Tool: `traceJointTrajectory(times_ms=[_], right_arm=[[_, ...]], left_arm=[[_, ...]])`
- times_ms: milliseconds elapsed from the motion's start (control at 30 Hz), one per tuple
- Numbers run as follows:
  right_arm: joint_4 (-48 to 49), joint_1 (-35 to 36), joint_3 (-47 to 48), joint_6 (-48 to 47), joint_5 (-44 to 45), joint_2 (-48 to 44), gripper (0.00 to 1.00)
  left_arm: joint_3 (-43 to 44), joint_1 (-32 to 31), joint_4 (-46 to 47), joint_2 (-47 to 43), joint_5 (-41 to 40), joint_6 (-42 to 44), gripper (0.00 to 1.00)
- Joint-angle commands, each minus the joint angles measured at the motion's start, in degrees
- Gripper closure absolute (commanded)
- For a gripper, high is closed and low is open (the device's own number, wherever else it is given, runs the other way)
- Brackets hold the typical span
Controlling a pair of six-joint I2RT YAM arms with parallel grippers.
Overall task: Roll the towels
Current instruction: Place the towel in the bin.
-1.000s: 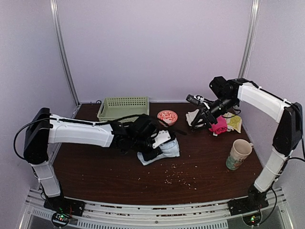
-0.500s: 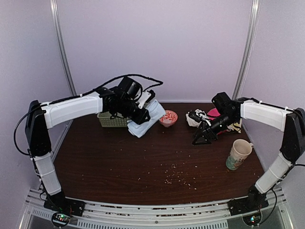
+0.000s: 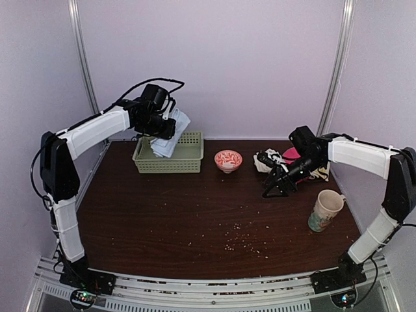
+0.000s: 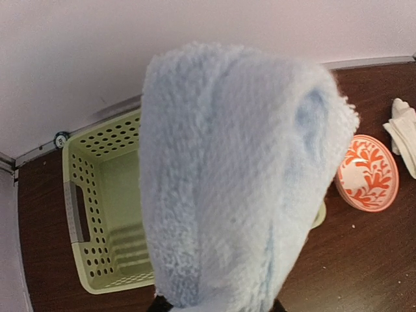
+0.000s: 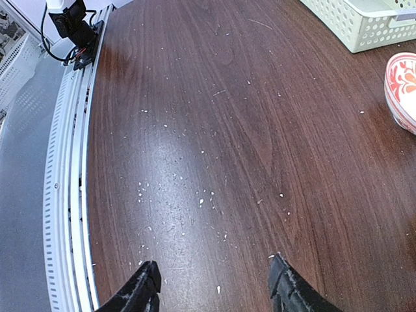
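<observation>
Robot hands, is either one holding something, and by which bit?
The left gripper holds the rolled pale blue fluffy cloth towel by one end. The right gripper is open, holding nothing.

The left gripper (image 3: pixel 162 128) has carried the pale blue towel (image 3: pixel 173 134) from right of the basket (image 3: pixel 170 158) to above it; the right gripper (image 3: pixel 275 189) has dropped lower.

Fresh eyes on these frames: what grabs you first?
The left gripper holds a blue towel in the air above the green basket at the far left of the table. The right gripper hangs open and empty, low over the right side, with crumbs scattered across the middle.
</observation>
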Motion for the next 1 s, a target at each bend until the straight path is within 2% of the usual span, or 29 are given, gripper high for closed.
traceJointTrajectory(times_ms=[0, 300, 733, 967], right_arm=[[-1.07, -0.4, -0.1, -1.56, -1.01, -1.46, 0.42], [-1.59, -0.44, -0.19, -1.9, -0.91, -1.25, 0.43], [-1.66, -0.44, -0.18, -1.92, 0.37, -0.59, 0.43], [-2.02, -0.36, -0.23, -1.9, 0.72, -0.33, 0.43]], left_arm=[[3.62, 4.25, 0.08, 3.45, -1.77, -0.48, 1.0], [9.04, 8.64, -0.72, 8.78, -2.57, -2.14, 1.0], [21.76, 9.63, -3.37, 19.72, -7.25, -5.48, 1.0], [22.69, 10.13, -1.05, 23.06, -9.6, -6.66, 1.0]])
